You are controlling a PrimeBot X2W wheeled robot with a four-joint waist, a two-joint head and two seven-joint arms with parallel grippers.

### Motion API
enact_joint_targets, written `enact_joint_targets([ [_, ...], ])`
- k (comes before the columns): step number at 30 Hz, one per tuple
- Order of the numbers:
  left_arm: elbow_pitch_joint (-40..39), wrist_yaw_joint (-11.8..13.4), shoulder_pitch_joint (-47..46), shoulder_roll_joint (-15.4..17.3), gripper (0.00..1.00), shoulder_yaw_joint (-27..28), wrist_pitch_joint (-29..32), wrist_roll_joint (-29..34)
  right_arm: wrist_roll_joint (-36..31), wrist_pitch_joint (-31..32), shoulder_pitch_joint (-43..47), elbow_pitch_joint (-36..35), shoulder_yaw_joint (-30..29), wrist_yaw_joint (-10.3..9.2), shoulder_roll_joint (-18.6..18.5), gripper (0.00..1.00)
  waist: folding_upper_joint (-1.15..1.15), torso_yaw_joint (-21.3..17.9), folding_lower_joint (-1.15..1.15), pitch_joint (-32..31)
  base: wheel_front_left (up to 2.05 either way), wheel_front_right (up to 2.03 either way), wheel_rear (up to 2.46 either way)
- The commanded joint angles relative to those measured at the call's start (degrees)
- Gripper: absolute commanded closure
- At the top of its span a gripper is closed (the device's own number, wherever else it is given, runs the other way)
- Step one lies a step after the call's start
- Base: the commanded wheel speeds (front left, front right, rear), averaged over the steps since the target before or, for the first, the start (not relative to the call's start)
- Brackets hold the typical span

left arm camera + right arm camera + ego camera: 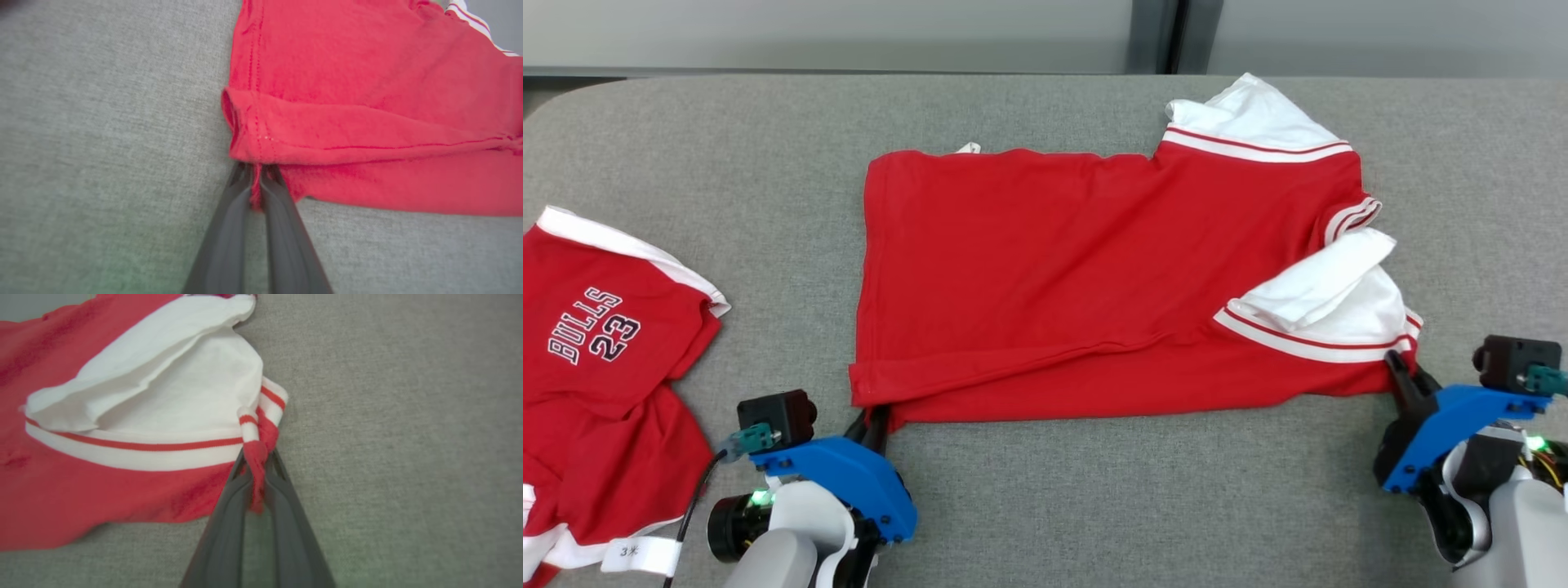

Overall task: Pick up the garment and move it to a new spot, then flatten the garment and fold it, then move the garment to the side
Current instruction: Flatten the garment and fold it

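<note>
lying spread at the middle of the grey fabric-covered table (pixel 1094 506), the red short-sleeved jersey with white striped-trim sleeves (pixel 1045 278) is held at two near corners. left gripper (pixel 876 418): jaws closed on the hem corner. right gripper (pixel 1398 371): jaws clamped on the sleeve-side corner. a second red jersey printed "bulls 23" (pixel 596 343) lies well apart, at left.
</note>
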Motion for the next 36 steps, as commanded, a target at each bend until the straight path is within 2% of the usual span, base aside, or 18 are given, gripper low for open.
enact_joint_targets([
  [1, 0.22, -0.11, 2.61, 0.26, 1.0, -0.14, 1.12, -0.75, -0.03, 0.03, 1.84, -1.34, -0.72, -0.08, -0.27, 1.0, 0.0, -0.16, 0.0, -0.55, 0.0, 0.0, 0.0],
  [5, -6.54, 0.06, 5.0, 2.02, 1.0, 1.86, 2.03, -2.98, 1.05, 2.49, 6.24, -8.91, -1.45, -0.06, -0.24, 1.0, 0.0, -0.83, 0.0, -2.61, 0.0, 0.0, 0.0],
  [13, -20.07, 2.82, 14.03, 6.33, 1.0, 2.66, 7.18, -4.8, 5.61, 8.93, 16.06, -19.77, -1.77, -0.06, -0.25, 1.0, 0.0, -1.93, 0.0, -5.36, 0.0, 0.0, 0.0],
  [21, -27.39, 6.36, 22.3, 9.98, 1.0, 2.74, 11.44, -4.72, 9.94, 13.19, 24.64, -24.59, -2.42, -0.06, -0.25, 1.0, 0.0, -2.03, 0.0, -6.47, 0.0, 0.0, 0.0],
  [23, -27.65, 7.14, 23.16, 9.49, 0.99, 2.79, 11.76, -5.26, 10.68, 13.91, 25.96, -24.55, -1.83, -0.06, -0.25, 1.0, 0.0, -1.97, 0.0, -6.56, 0.0, 0.0, 0.0],
  [24, -27.71, 7.35, 23.33, 9.41, 0.6, 2.75, 11.8, -5.22, 10.96, 14.34, 26.51, -24.49, -1.5, -0.06, -0.25, 1.0, 0.0, -1.95, 0.0, -6.59, 0.0, 0.0, 0.0],
  [25, -27.69, 7.59, 23.34, 9.39, 0.09, 2.68, 11.72, -5.05, 11.16, 14.6, 26.76, -24.54, -1.04, -0.05, -0.24, 0.87, 0.0, -1.95, 0.0, -6.6, 0.0, 0.0, 0.0],
  [26, -27.59, 7.74, 23.1, 9.27, 0.0, 2.63, 11.6, -4.85, 11.38, 14.69, 26.73, -24.65, -0.78, -0.05, -0.24, 0.0, 0.0, -1.96, 0.0, -6.57, 0.0, 0.0, 0.0],
  [36, -27.52, 6.56, 18.07, 8.31, 0.0, 2.64, 10.62, -4.82, 7.04, 13.73, 21.58, -27.91, 0.4, -0.04, -0.22, 0.0, 0.0, -2.11, 0.0, -6.24, 0.0, 0.0, 0.0],
])
